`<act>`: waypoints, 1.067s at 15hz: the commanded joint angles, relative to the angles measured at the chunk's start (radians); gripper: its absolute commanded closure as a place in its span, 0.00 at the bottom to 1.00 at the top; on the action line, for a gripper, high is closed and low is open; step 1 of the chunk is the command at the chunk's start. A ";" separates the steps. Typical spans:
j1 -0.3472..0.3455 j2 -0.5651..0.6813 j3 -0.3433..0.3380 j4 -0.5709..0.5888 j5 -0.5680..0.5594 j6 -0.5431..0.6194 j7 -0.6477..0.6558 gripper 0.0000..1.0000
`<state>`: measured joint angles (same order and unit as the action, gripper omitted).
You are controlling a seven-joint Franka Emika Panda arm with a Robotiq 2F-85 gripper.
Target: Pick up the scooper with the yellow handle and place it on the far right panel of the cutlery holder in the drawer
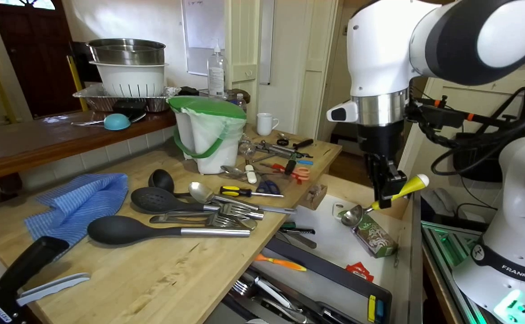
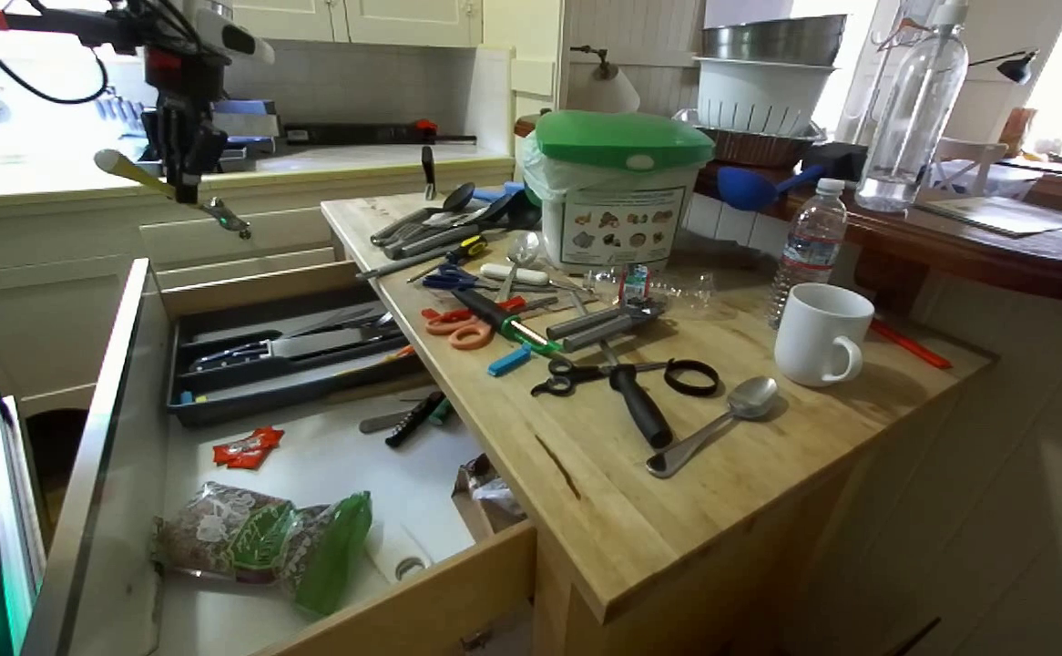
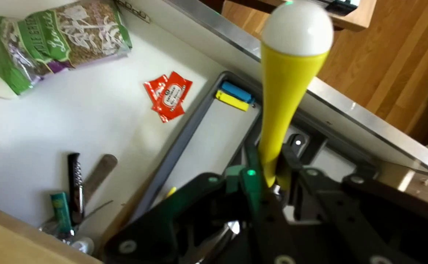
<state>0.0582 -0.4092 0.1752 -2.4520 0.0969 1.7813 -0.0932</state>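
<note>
Counter (image 1: 168, 265) is crowded with utensils (image 1: 163, 201), green-lidded bin (image 2: 617, 205) set among them. Drawer (image 2: 331, 465) is pulled out below its edge; cutlery holder (image 1: 330, 271) is partly hidden by that edge. Pincer (image 1: 385, 200) is clamped on scooper (image 1: 404, 188) by yellow handle (image 3: 283, 91), held tilted above drawer. Gap is seen between scooper and counter in both exterior views. Wood floor (image 3: 390, 69) is seen past drawer's front wall (image 3: 368, 123).

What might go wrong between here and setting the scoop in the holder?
The tool grips the scoop by the narrow part of its handle, so a bump might swivel it. Slanted, it may catch the drawer on the way down. The yellow piece and blue piece in an outer compartment of the holder could stop the scoop lying flat there.
</note>
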 commanded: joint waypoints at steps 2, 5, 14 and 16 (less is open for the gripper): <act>-0.004 -0.060 0.014 -0.190 -0.109 0.188 0.224 0.96; -0.012 -0.002 0.003 -0.275 -0.081 0.429 0.343 0.96; -0.083 0.282 0.049 -0.323 -0.237 0.918 0.629 0.96; -0.092 0.328 0.038 -0.322 -0.312 0.962 0.688 0.96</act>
<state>-0.0090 -0.1493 0.2099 -2.7741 -0.1148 2.6698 0.4964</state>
